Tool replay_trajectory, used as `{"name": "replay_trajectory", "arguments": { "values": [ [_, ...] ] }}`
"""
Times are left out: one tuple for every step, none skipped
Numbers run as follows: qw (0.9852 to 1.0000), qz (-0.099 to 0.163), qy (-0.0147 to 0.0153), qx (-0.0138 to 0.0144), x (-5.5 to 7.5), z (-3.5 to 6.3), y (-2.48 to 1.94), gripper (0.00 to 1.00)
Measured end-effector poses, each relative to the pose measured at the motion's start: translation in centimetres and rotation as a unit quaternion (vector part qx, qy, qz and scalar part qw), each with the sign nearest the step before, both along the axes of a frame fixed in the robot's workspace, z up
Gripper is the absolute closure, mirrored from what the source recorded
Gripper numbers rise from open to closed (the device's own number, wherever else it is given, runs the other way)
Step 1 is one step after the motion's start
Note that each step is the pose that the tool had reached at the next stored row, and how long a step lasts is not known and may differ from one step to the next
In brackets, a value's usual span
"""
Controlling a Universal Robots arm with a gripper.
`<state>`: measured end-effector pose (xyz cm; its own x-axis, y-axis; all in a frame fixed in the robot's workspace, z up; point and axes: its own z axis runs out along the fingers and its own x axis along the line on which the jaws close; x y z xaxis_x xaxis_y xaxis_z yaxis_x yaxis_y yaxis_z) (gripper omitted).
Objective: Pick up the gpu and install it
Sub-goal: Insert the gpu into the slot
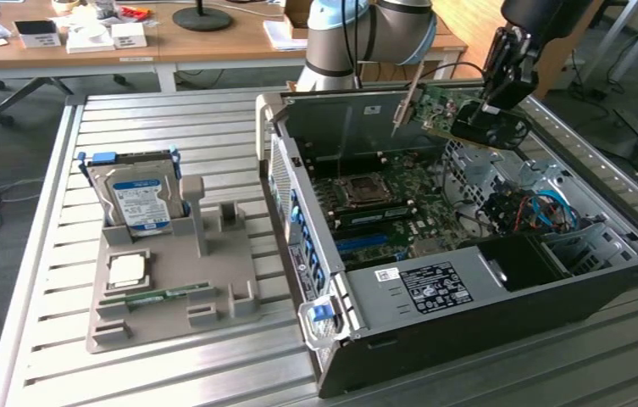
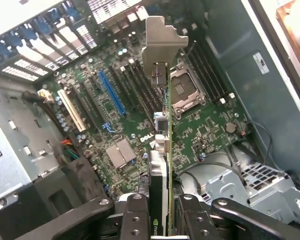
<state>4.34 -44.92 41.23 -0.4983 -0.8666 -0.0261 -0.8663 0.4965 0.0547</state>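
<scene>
pincer (image 1: 486, 119) pinching the gpu (image 1: 437, 103) at the end opposite its metal bracket (image 2: 160, 45), aloft above the open computer case (image 1: 466, 322). judged light, stiff, fragile: grip board faces, avoiding the connector edge.

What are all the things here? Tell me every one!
table: one, silver slats, under everything
desk: one, wooden, behind the table
computer case: one, black, lying open on the table
main board: one, green, inside the case
graphics card: one, green with pale metal end, held above the open case
holder: one, grey, on the table, exterior view's left
hard drive: one, silver with blue label, upright in the holder
chip: one, silver, flat on the holder
memory stick: one, green, on the holder beside the chip
robot arm: one, pale grey, behind the case
gripper: one, black, shut on the graphics card
</scene>
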Motion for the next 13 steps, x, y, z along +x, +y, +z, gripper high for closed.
{"name": "replay_trajectory", "arguments": {
  "values": [
    [1.0000, 0.005, 0.0000, 0.0000, 0.00, 0.00, 0.00, 0.73],
    [1.0000, 0.010, 0.0000, 0.0000, 0.00, 0.00, 0.00, 0.73],
    [0.9999, 0.015, 0.0000, 0.0000, 0.00, -0.01, 0.00, 0.73],
    [0.9998, 0.020, 0.0000, 0.0000, 0.00, -0.01, 0.00, 0.73],
    [0.9997, 0.025, 0.0000, 0.0000, 0.00, 0.00, 0.00, 0.73],
    [0.9995, 0.030, 0.0000, 0.0000, 0.00, -0.01, 0.00, 0.73],
    [0.9994, 0.035, 0.0000, 0.0000, 0.00, -0.01, 0.00, 0.73],
    [0.9992, 0.041, 0.0000, 0.0000, 0.00, 0.00, 0.00, 0.73],
    [0.9990, 0.045, 0.0000, 0.0000, 0.00, -0.01, 0.00, 0.73],
    [0.9987, 0.050, 0.0000, 0.0000, 0.00, -0.01, 0.00, 0.73],
    [0.9985, 0.055, 0.0000, 0.0000, 0.00, -0.01, 0.00, 0.73],
    [0.9982, 0.060, 0.0000, 0.0000, 0.00, -0.01, 0.00, 0.73],
    [0.9979, 0.065, 0.0000, 0.0000, 0.00, -0.01, 0.00, 0.73]
  ]
}}
